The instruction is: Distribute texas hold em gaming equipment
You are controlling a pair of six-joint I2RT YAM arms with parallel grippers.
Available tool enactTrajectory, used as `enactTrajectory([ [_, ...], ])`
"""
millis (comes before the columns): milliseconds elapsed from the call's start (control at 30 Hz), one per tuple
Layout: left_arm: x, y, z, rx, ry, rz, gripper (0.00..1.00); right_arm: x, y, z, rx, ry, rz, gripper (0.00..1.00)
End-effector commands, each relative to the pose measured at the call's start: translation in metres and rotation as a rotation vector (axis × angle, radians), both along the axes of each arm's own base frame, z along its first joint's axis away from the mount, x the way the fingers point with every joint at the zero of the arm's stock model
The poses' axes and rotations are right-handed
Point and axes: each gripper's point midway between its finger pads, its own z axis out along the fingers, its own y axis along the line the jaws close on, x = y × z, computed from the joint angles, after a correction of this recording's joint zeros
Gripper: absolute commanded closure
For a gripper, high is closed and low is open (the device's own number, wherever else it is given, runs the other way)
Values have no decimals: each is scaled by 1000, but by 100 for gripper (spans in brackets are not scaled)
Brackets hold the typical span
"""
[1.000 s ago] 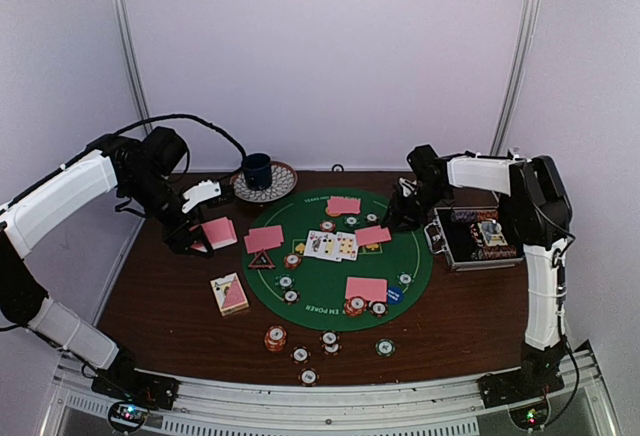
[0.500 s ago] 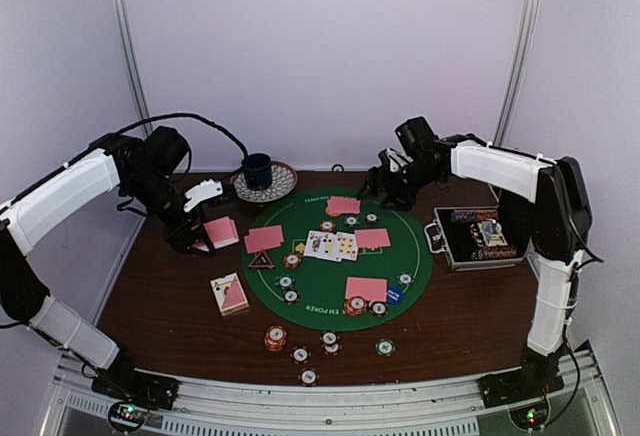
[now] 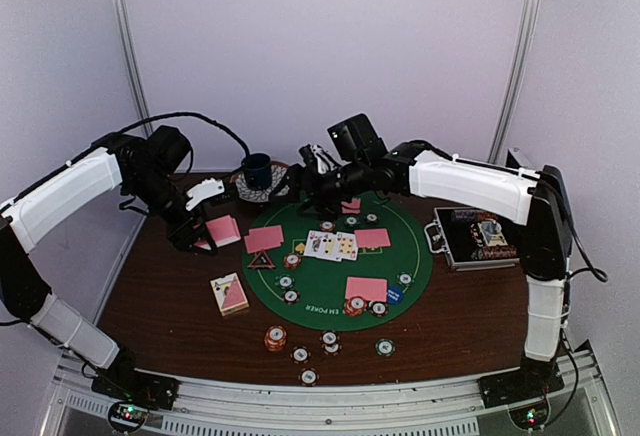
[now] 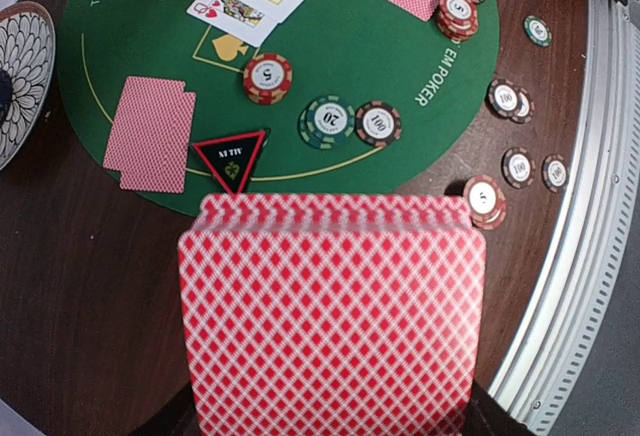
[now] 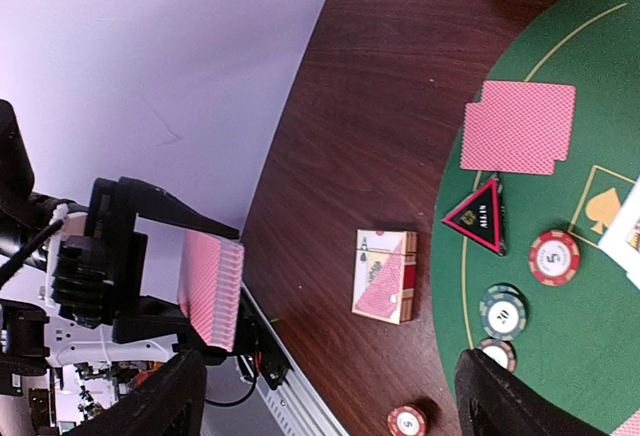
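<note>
With the left gripper (image 3: 197, 238) clamped on the pink-backed deck (image 4: 330, 316) — light, slick, apt to fan — we advise pinching single cards by an edge; the right gripper (image 3: 310, 178) has its jaws apart.

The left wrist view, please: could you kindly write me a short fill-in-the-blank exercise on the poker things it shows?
1. The black triangle has a ___ rim.
2. The red chip just below the face-up cards is marked ___.
3. The green chip on the mat is marked ___.
4. The deck is gripped by the ___ tool.
Missing words: red; 5; 20; left.
</note>
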Motion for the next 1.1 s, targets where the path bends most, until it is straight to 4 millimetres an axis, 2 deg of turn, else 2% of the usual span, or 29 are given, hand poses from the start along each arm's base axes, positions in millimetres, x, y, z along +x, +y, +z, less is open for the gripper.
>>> enactTrajectory([
  [0, 12, -12, 13, -56, -45, -1, 100, -6, 28, 8, 85, 44, 18, 10],
  [533, 12, -15, 10, -65, -32, -12, 100, -31, 75, 8, 240, 186, 111, 8],
  [1067, 12, -18, 14, -80, -42, -21, 100, -48, 112, -21, 229, 280, 188, 9],
])
